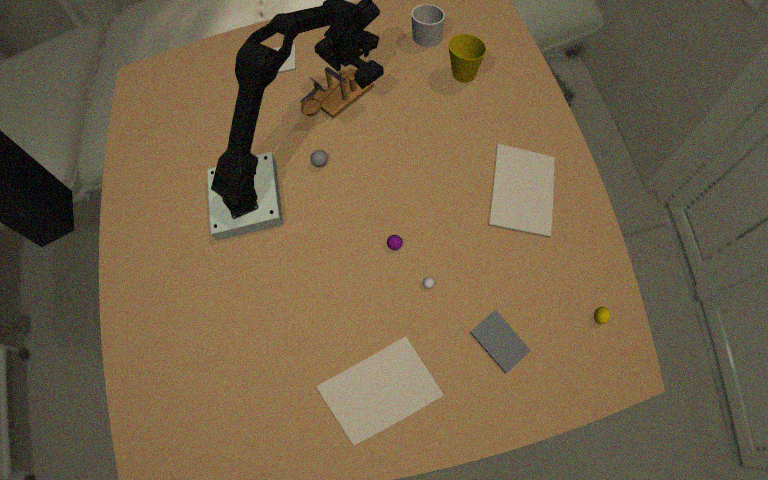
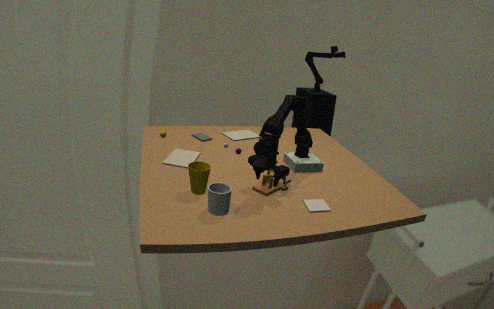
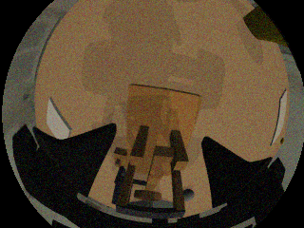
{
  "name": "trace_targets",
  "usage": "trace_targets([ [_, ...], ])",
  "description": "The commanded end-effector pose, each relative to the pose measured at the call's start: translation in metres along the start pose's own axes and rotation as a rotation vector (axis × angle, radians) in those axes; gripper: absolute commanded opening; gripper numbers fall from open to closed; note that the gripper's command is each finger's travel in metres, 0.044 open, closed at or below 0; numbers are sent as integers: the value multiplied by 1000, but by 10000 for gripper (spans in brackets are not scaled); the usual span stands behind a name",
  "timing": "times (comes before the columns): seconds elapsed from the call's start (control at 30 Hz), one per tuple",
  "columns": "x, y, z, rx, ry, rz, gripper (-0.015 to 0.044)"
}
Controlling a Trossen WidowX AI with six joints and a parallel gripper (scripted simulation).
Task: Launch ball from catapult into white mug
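The wooden catapult stands on the table, its round cup pointing toward the arm's base side. No ball shows in that cup. My gripper is open and empty, low over the catapult, one finger to each side of its uprights; contact is not clear. The white mug, greyish in this light, stands upright at the table edge beyond the catapult. A grey ball lies near the arm's base. A purple ball and a small white ball lie farther off.
A yellow cup stands beside the mug. A yellow ball lies near the far edge. White flat pads and a grey slab lie on the table.
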State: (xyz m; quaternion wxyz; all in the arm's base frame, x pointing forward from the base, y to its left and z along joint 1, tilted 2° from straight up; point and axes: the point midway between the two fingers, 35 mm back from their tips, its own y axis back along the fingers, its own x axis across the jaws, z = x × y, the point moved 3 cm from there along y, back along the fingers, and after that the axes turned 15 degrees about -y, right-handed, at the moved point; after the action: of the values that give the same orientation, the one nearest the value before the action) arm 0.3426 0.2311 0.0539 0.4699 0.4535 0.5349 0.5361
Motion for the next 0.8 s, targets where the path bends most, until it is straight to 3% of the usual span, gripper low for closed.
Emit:
trace_targets([
  [0.0, 0, -9, -2, 9, 4, -1, 440],
  [0.13, -1, -10, -2, 9, 4, -1, 440],
  [0.5, 0, -6, -1, 3, 0, -2, 151],
  [0.7, 0, -6, -1, 3, 0, -2, 111],
  [0.77, 0, 4, 0, 4, 0, -2, 59],
])
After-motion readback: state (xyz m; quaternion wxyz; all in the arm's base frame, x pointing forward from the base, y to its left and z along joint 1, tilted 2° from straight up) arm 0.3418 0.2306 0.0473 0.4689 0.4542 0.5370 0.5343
